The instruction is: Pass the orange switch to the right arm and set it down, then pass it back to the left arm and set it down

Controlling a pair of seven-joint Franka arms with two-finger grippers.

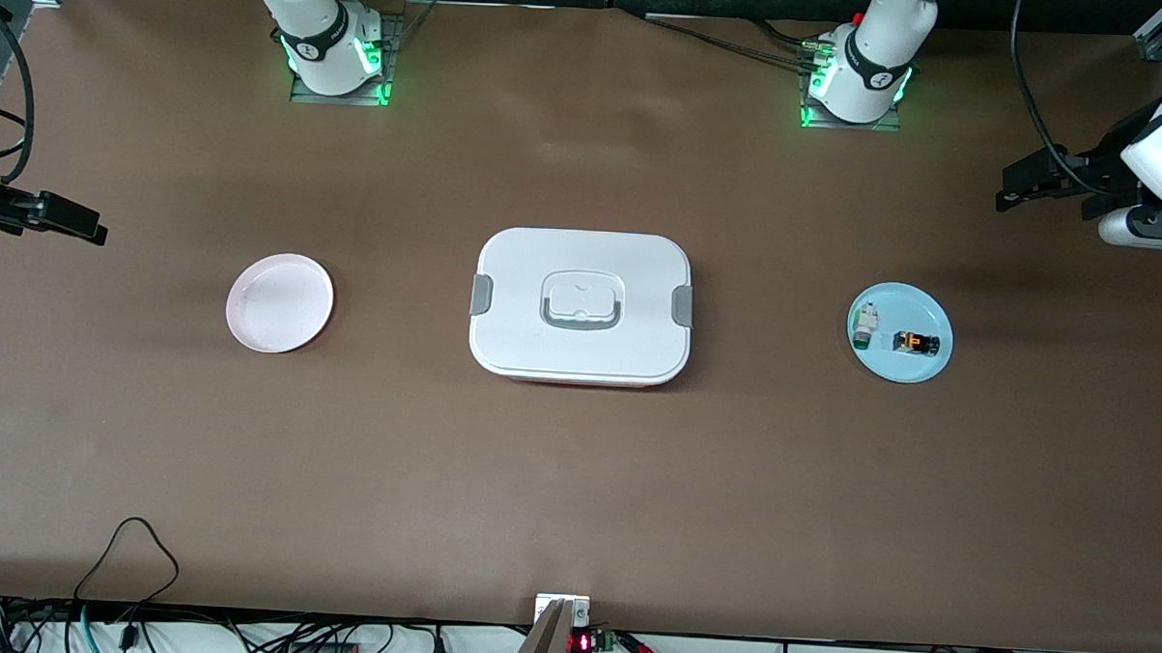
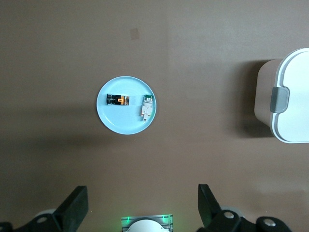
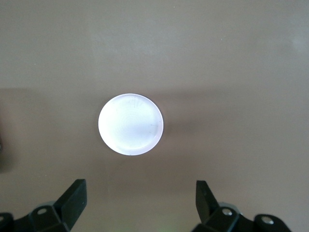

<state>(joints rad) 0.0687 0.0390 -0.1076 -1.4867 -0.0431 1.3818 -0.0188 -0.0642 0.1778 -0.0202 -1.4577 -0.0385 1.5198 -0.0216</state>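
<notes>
The tiny black cylindrical orange switch (image 1: 911, 343) with its orange face lies on its side on a round light-blue plate (image 1: 913, 369) toward the left arm's end of the tabletop (image 1: 576, 481), and the left wrist view shows it (image 2: 118, 100) there just beside, but apart from, a tiny white-and-green part (image 2: 147, 106) resting on the same plate (image 2: 123, 123). In the front view that white-and-green part (image 1: 865, 326) sits slightly farther from the front camera than the switch. At the middle of the tabletop stands the large white rounded-rectangular box (image 1: 582, 305), lid on, with grey clips at both ends and a grey-outlined handle on top; one clipped end of it (image 2: 285, 101) also shows in the left wrist view. Well apart from the box, toward the right arm's end, lies a round pale pink plate (image 1: 279, 302), which looks white in the right wrist view (image 3: 130, 124). The left pincer (image 2: 142, 205) hangs high over the tabletop near the blue plate with its black fingers (image 2: 75, 205) spread wide and pinching nothing. The right pincer (image 3: 140, 203) hangs high near the pink plate, its fingers (image 3: 205, 198) likewise spread wide and bare.
</notes>
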